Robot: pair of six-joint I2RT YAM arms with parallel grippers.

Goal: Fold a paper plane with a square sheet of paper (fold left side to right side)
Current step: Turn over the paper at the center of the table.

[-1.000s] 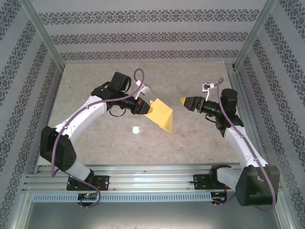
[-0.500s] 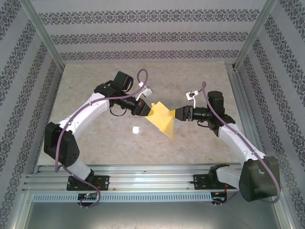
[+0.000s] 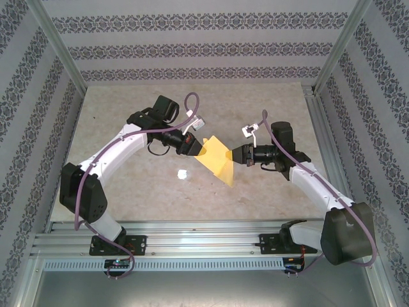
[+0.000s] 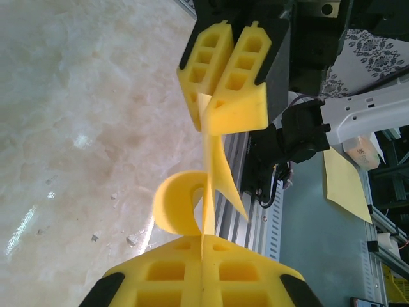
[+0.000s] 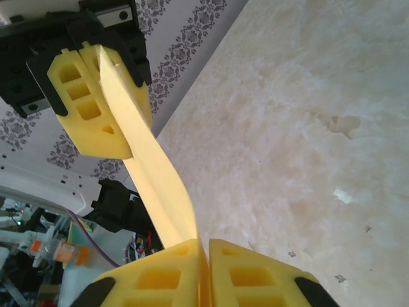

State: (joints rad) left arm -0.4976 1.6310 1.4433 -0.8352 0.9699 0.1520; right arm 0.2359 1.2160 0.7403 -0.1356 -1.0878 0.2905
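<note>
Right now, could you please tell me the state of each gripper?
Left gripper: shut on the folded yellow paper.
Right gripper: shut on the same paper.

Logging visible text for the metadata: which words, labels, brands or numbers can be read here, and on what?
Nothing legible.
The white tag on the left arm's cable: too small to read.
The white tag on the right arm's cable: too small to read.
Reddish marks on the white object beyond the table: blurred.
The yellow paper: blank.
</note>
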